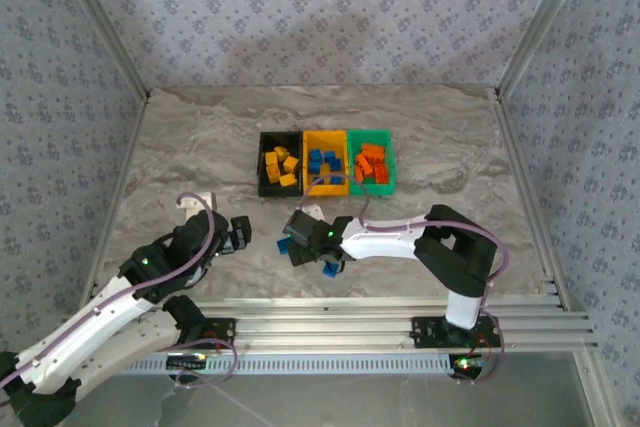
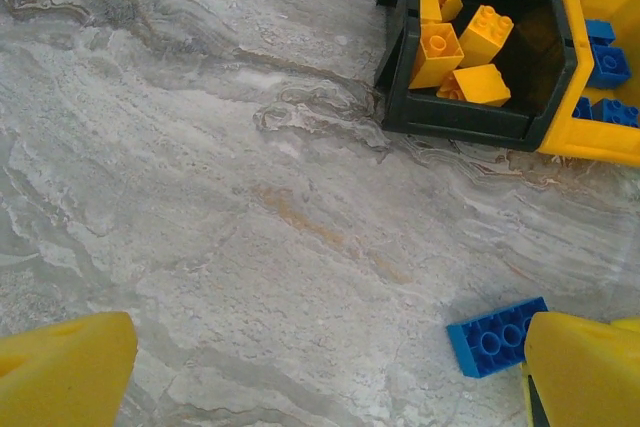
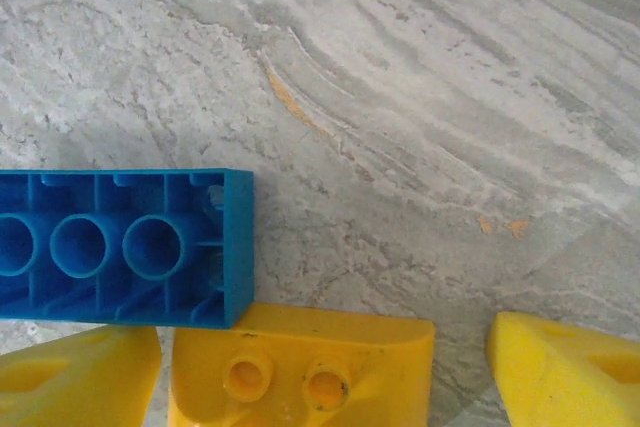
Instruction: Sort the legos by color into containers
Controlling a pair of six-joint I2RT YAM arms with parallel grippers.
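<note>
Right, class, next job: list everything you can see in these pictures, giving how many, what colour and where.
Marble-patterned table: one, grey, under everything.
Black plastic bin: one, left end of the joined row.
Yellow plastic bin: one, middle of the row.
Green plastic bin: one, right end of the row.
Yellow toy bricks: at least five, in the black bin.
Binned blue toy bricks: several, in the yellow bin.
Red-orange toy bricks: several, in the green bin.
Loose blue toy bricks: two, on the table by the right gripper; the second lies nearer the bases.
Yellow block: one, between the right gripper's fingers; possibly a brick.
Left gripper: one, yellow fingers, open above the table.
Right gripper: one, yellow fingers, apart.
</note>
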